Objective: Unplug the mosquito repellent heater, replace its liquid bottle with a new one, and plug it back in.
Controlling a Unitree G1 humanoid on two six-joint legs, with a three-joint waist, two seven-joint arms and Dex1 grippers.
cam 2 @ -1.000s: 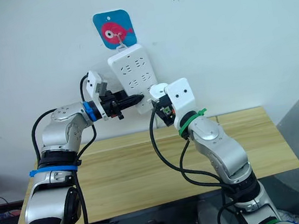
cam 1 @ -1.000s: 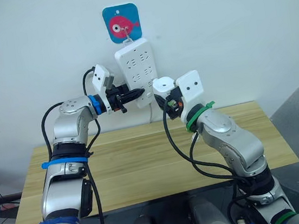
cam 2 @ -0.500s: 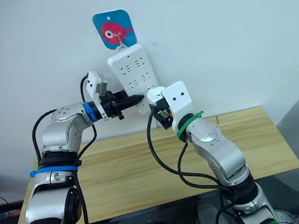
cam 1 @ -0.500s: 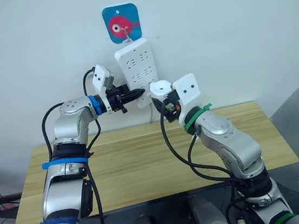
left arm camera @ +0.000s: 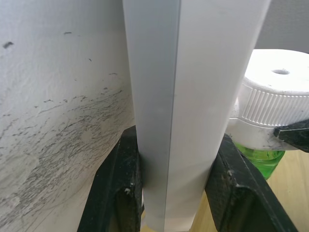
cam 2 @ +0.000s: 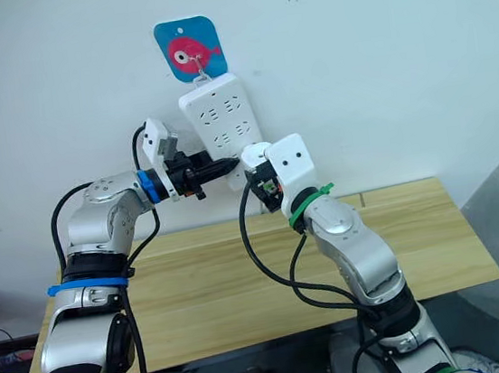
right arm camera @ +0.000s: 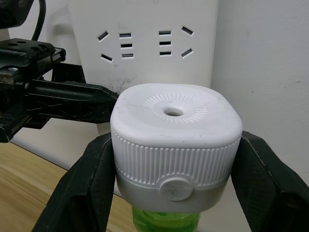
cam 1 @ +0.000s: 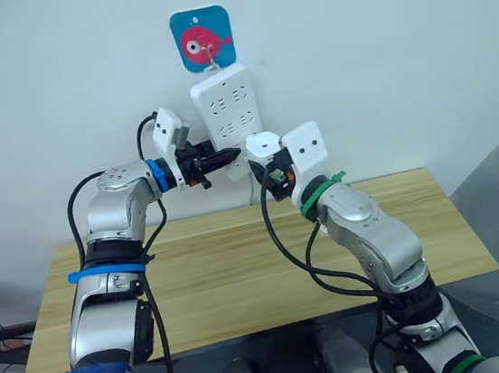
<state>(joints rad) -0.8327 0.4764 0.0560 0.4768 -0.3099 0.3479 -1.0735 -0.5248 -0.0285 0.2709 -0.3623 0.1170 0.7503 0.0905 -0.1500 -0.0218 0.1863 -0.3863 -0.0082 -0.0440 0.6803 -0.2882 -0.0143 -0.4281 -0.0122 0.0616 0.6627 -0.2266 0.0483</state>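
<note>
The white power strip [cam 1: 226, 107] hangs on the wall from a hook. My left gripper [cam 1: 226, 158] is shut on the strip's lower end, its black fingers [left arm camera: 118, 188] clamping both sides of the strip [left arm camera: 193, 87]. My right gripper [cam 1: 264, 153] is shut on the mosquito repellent heater [right arm camera: 176, 130], a white rounded unit with a round top vent. A green liquid bottle [right arm camera: 166, 223] sits under it. The heater [cam 1: 261, 143] is held just in front of the strip's lower right part, beside the left fingertips. Its prongs are hidden.
A blue square hook plate with a pink fish [cam 1: 203, 37] holds the strip. Below lies a light wooden table [cam 1: 241, 269] against the white wall. The strip's sockets [right arm camera: 145, 43] show free above the heater.
My right gripper has carried the heater a little to the left, closer to the strip's lower end. The left gripper has kept its hold on the strip.
</note>
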